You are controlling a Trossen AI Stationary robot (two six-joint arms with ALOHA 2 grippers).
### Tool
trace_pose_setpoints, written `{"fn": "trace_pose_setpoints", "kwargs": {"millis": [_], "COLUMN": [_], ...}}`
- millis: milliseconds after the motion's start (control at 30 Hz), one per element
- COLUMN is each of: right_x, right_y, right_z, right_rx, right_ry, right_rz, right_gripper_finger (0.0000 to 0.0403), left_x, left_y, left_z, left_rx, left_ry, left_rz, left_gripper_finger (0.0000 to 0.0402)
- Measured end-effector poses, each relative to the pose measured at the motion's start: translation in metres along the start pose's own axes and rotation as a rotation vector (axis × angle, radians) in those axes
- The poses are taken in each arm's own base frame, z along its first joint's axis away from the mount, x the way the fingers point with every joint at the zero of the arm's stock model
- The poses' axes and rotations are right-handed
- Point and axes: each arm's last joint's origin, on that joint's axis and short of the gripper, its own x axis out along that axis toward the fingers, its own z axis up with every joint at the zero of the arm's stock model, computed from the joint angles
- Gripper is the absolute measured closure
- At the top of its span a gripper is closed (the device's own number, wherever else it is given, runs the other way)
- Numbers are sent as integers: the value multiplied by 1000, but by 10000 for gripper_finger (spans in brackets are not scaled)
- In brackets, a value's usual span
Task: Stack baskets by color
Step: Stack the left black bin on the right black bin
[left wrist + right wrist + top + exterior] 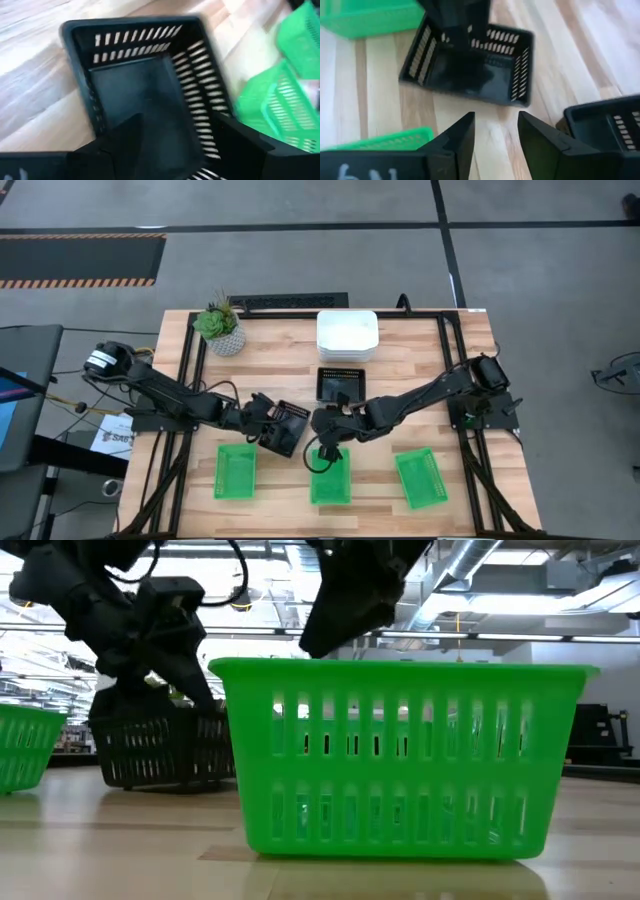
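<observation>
Currently, the scene by part:
Green baskets: three in a row along the near edge, left point(235, 471), middle point(330, 477) and right point(418, 478), each apart from the others.
Black baskets: one point(341, 385) at table centre; another, the tilted black basket point(288, 427), sits left of it.
White baskets point(347, 334): a stack at the far edge, just beyond the central black one.
Right gripper point(326, 451): above the far rim of the middle green basket, fingers point(462, 137) apart, nothing between them.
Left gripper point(262, 420): over the inside of the tilted black basket, both fingers within its rim, no wall between them.
Potted plant point(220, 327): far left on the table point(280, 365).
</observation>
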Motion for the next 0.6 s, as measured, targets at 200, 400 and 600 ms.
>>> {"fn": "trace_pose_setpoints", "kwargs": {"millis": [200, 400, 600], "right_x": [5, 6, 6], "right_y": [-3, -4, -3], "right_z": [2, 2, 1], "right_rx": [-18, -88, -145], "right_ry": [4, 7, 13], "right_rz": [45, 51, 53], "right_gripper_finger": [227, 231, 231], "left_x": [14, 15, 3], "left_y": [-4, -21, -43], "left_z": [2, 9, 23], "left_rx": [7, 30, 109], "left_ry": [-1, -5, -49], "left_rz": [-66, -229, -308], "left_gripper_finger": [178, 178, 178]}}
